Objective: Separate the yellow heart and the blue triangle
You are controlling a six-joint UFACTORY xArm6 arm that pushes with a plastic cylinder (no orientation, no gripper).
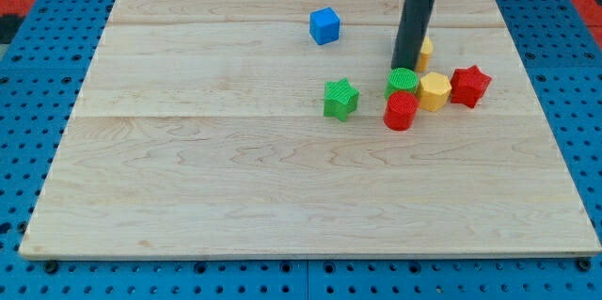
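Observation:
My tip (405,68) rests on the board at the view's upper right. A yellow block (426,53), partly hidden behind the rod, lies just right of the tip; its shape cannot be made out. The green cylinder (403,81) sits directly below the tip, touching or nearly touching it. The only blue block in view is a blue cube (324,25), apart at the upper middle, left of the rod. No blue triangle shows; the rod may be hiding it.
A red cylinder (401,111), a yellow hexagon (435,91) and a red star (469,86) cluster with the green cylinder. A green star (340,99) lies to their left. The wooden board (235,187) lies on a blue pegboard.

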